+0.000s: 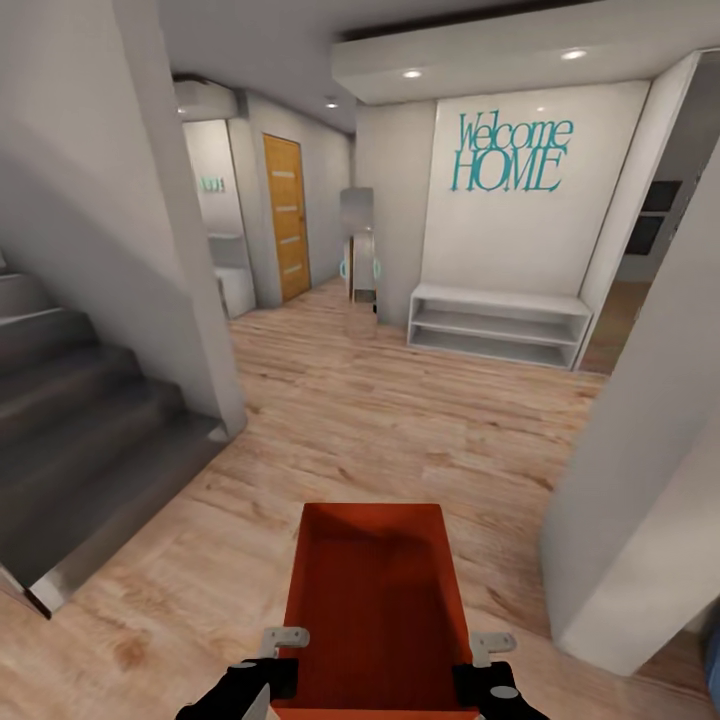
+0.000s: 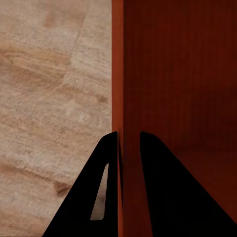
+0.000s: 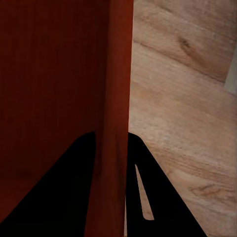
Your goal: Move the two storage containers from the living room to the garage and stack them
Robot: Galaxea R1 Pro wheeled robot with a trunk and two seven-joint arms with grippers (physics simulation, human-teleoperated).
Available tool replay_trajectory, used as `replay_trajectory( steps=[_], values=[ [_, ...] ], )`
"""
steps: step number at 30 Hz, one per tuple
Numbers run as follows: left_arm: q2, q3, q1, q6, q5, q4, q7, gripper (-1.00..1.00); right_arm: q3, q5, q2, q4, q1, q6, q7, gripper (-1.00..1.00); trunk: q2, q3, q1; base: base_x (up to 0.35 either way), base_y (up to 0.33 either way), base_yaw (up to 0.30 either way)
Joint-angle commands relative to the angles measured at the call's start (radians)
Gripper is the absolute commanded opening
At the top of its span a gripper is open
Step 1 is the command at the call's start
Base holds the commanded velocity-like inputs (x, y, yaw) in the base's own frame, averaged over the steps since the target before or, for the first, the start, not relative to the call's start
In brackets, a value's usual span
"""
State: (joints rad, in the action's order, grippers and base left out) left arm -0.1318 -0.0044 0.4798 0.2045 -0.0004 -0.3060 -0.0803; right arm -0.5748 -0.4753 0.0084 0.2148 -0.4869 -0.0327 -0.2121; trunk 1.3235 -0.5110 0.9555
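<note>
I carry one storage container (image 1: 375,600) low in front of me, above the wood-plank floor (image 1: 400,420) of a hallway. My left pincer (image 2: 129,143) is clamped on its left wall, my right pincer (image 3: 111,143) on its right wall. The walls are thin, so a sharp turn near the stairs (image 1: 80,400) or the white pillar (image 1: 640,480) could twist it loose. Teal lettering (image 1: 510,152) ahead reads "Welcome HOME". A honey-wood door (image 1: 287,215) stands beyond.

Grey stairs (image 1: 90,400), white shelf (image 1: 497,325), wooden door (image 1: 287,215)
</note>
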Motion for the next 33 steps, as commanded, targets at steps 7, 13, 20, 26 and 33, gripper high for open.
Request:
replay_trajectory(
  steps=[7,13,20,26,33],
  values=[
    [0.0,-0.003,0.0,-0.004,-0.015,-0.005,-0.01,-1.0,0.001,-0.025,0.0,-0.012,-0.001,-0.006,-0.015,-1.0,0.0,-0.001,0.001,0.32,0.0,0.0],
    [0.0,-0.003,0.0,-0.004,-0.015,-0.005,-0.01,-1.0,0.001,-0.025,0.0,-0.012,-0.001,-0.006,-0.015,-1.0,0.0,-0.001,0.001,0.32,0.0,0.0],
    [0.0,-0.003,0.0,-0.004,-0.015,-0.005,-0.01,-1.0,0.001,-0.025,0.0,-0.012,-0.001,-0.006,-0.015,-1.0,0.0,-0.001,0.001,0.32,0.0,0.0],
    [0.0,-0.003,0.0,-0.004,-0.015,-0.005,-0.01,-1.0,0.001,-0.025,0.0,-0.012,-0.001,-0.005,-0.015,-1.0,0.0,-0.001,0.001,0.32,0.0,0.0],
    [0.0,-0.003,0.0,-0.004,-0.015,-0.005,-0.01,-1.0,0.001,-0.025,0.0,-0.012,-0.001,-0.006,-0.015,-1.0,0.0,-0.001,0.001,0.32,0.0,0.0]
  ],
)
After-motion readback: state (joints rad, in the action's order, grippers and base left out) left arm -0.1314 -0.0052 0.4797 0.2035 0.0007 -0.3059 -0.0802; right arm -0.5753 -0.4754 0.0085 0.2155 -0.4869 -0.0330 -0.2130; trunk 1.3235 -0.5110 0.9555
